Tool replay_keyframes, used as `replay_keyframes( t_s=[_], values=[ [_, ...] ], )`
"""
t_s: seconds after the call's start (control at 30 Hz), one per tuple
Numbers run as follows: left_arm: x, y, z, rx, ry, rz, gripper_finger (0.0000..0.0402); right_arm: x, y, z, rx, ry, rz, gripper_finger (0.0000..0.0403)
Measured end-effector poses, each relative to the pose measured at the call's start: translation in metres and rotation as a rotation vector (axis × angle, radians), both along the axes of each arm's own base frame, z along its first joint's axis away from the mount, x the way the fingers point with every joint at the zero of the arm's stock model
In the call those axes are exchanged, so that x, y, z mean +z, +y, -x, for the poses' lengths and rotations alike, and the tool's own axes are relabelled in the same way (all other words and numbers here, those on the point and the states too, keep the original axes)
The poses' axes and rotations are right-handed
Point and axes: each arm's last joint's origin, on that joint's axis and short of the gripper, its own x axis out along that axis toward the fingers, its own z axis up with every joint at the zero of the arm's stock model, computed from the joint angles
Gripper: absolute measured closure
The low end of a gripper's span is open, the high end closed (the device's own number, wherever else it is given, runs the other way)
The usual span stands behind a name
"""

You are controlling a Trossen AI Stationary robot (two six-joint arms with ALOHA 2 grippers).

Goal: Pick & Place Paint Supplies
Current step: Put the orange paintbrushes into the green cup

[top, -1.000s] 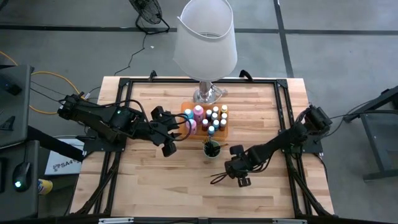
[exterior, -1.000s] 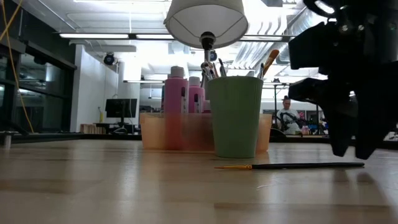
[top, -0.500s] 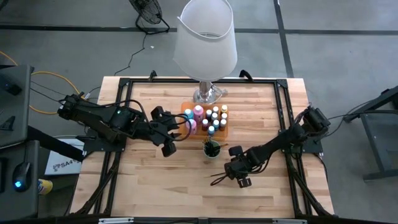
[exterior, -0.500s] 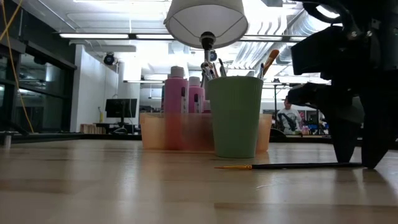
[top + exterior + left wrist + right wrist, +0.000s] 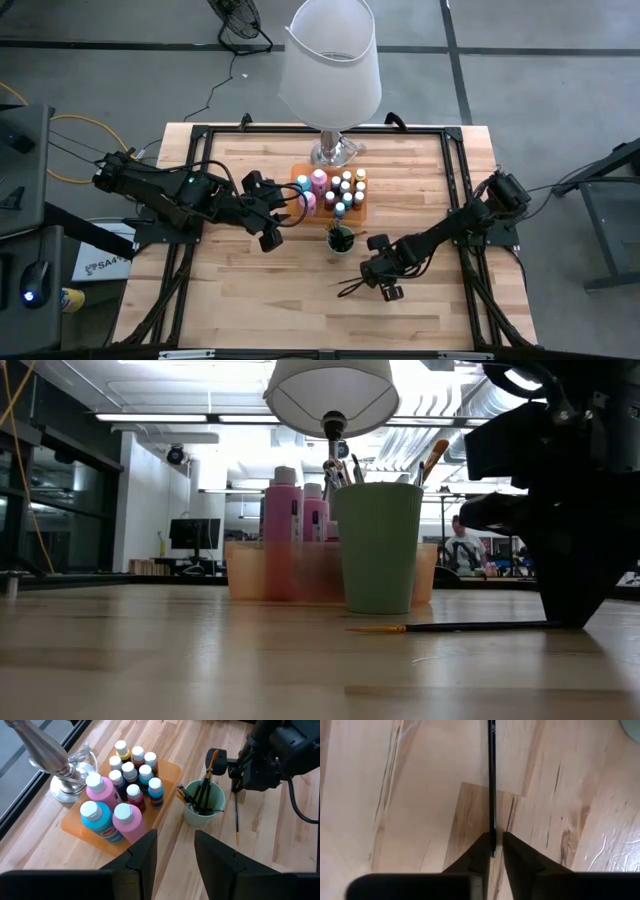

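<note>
A thin dark-handled brush (image 5: pixel 470 626) with a yellow tip lies flat on the wood table, in front of a green cup (image 5: pixel 378 550) holding more brushes. My right gripper (image 5: pixel 493 851) stands over the brush's dark end (image 5: pixel 385 284) and is closing on it. An orange tray (image 5: pixel 172 767) carries several small paint bottles (image 5: pixel 131 770) and taller pink and teal bottles (image 5: pixel 102 817), behind the cup. My left gripper (image 5: pixel 175 840) hangs open above the table left of the tray (image 5: pixel 270 232), with nothing between its fingers. My right gripper is closing its two fingertips around the very end of the brush's dark handle (image 5: pixel 492 837), with a small gap left. The fingers (image 5: pixel 570 610) come steeply from above and close across the handle. The brush lies flat on the table, its yellow tip (image 5: pixel 375 628) pointing away from the gripper.
A big lamp with a white shade (image 5: pixel 330 60) stands on a metal base (image 5: pixel 65 785) behind the tray. A black frame (image 5: pixel 320 130) runs round the table's edges. Bare wood stretches toward the near edge (image 5: pixel 280 310). A person (image 5: pixel 462 550) sits far off in the room.
My right gripper has sunk a little, down to the table top, with its fingers on either side of the brush's dark end, and is now closing on it. The brush has stayed flat where it lay.
</note>
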Motion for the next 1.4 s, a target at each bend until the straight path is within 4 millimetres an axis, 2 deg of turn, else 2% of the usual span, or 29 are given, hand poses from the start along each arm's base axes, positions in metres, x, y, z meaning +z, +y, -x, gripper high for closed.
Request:
replay_keyframes(
  t_s=[0.17, 0.33, 0.43, 0.67, 1.07, 1.4],
  values=[
    [0.000, 0.000, 0.000, 0.000, 0.000, 0.000, 0.0273, 0.000, 0.002, 0.001, 0.028, -0.005, 0.006, 0.0394],
    [0.000, 0.000, 0.000, 0.000, 0.000, 0.000, 0.0273, -0.001, 0.008, 0.004, 0.028, -0.008, 0.015, 0.0397],
    [0.000, 0.000, 0.000, 0.000, 0.000, 0.000, 0.0273, 0.000, 0.009, 0.005, -0.035, 0.006, -0.006, 0.0398],
    [0.000, 0.000, 0.000, 0.000, -0.001, 0.001, 0.0273, 0.014, 0.008, 0.012, -0.116, 0.027, -0.072, 0.0399],
    [0.001, 0.000, -0.001, 0.000, -0.009, 0.009, 0.0273, 0.054, 0.017, 0.001, -0.129, -0.043, -0.129, 0.0400],
    [0.003, -0.001, -0.003, -0.009, -0.042, 0.015, 0.0273, 0.118, 0.012, 0.005, -0.167, -0.233, -0.129, 0.0400]
  ],
)
